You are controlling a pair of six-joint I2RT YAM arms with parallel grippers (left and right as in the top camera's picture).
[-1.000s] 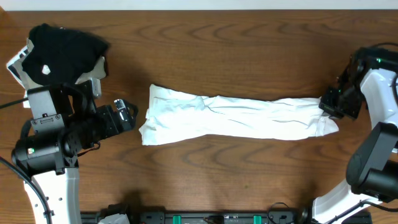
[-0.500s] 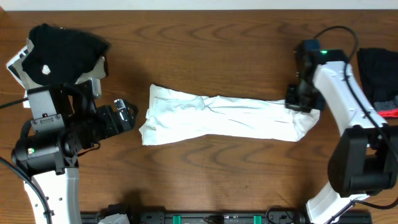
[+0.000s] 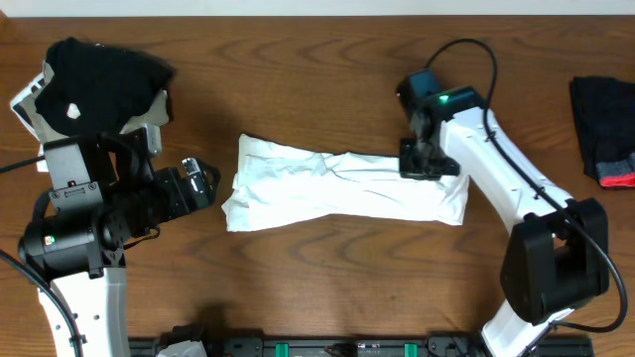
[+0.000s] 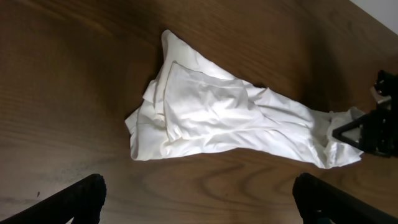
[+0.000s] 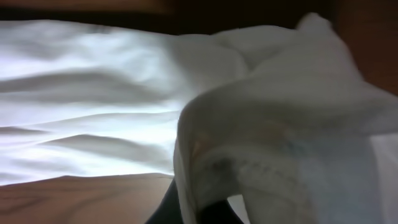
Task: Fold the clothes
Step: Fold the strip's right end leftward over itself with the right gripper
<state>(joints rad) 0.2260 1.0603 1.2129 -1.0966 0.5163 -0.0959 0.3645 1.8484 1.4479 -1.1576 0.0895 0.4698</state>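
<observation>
The clothes, a white T-shirt, lie as a long band across the middle of the wooden table. My right gripper is shut on its right end and holds that end lifted over the band. In the right wrist view the pinched fold of the T-shirt hangs over my right gripper and hides most of it. My left gripper waits just left of the shirt's left end, open and touching nothing. From the left wrist the T-shirt lies ahead of the left gripper, whose fingertips stand wide apart.
A black garment with a white spot rests on some light-coloured things at the back left. A black garment with red trim lies at the right edge. Bare wooden table lies in front of the shirt.
My right gripper has carried the shirt's right end leftward, from the far right toward the middle, so the band is shorter. The left arm has not moved.
</observation>
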